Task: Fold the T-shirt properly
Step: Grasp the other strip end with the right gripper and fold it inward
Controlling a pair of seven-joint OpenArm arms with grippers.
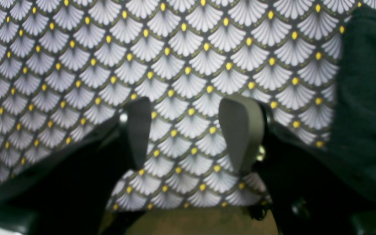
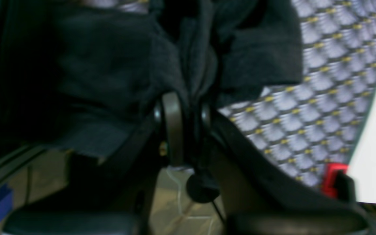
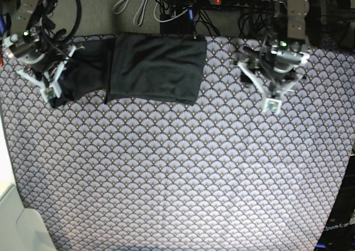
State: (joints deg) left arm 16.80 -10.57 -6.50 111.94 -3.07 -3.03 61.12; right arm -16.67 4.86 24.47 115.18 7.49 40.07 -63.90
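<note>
The right end effector [image 2: 188, 127] pinches the shirt's [image 3: 155, 68] side flap at the surface's far edge; carry it across flat. The left end effector [image 1: 188, 130] hangs spread, empty.

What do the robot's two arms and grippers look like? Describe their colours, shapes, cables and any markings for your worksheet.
Both arms are dark metal with pale grey brackets near the wrist and black cables looping along them. Each carries a small green light. The left gripper has two broad, rounded paddle-like fingers in matt dark grey on black mounts. The right gripper has fingers of the same rounded shape, with a small brass-coloured screw at the base.
</note>
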